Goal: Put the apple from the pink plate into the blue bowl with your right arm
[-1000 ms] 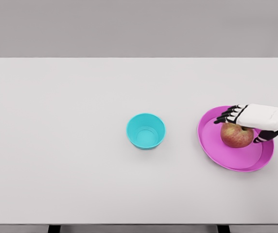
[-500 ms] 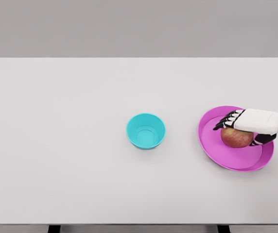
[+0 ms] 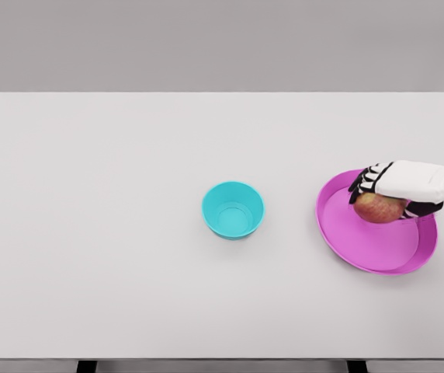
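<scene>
The right robot hand (image 3: 397, 189) is reaching in from the right edge of the head view and is sitting over the pink plate (image 3: 338, 233). Its white back is facing the camera, and its dark fingers (image 3: 364, 182) are curling down over the upper left side of the apple (image 3: 376, 209), while another dark part of the hand is showing at the apple's right side. The robot hand is closing around the apple from above and is gripping it. Only the lower portion of the apple's red and yellow skin is showing beneath the hand.

The apple is lying within the outline of the pink plate, toward its upper right part. Whether the fruit is touching the plate surface or hanging just clear of it cannot be told from this single view. The floor of the plate below and to the left of the apple is showing bare.

The pink plate is sitting near the right end of the white worktop (image 3: 129, 233). The blue bowl (image 3: 233, 210) is standing upright to the left of the plate, near the middle of the worktop, apart from the plate's rim with a strip of worktop showing between them. The bowl's interior is showing only its own turquoise colour.

Two dark supports (image 3: 87, 366) are showing beneath the front edge of the worktop. A plain grey wall (image 3: 222, 47) is rising behind its far edge.
</scene>
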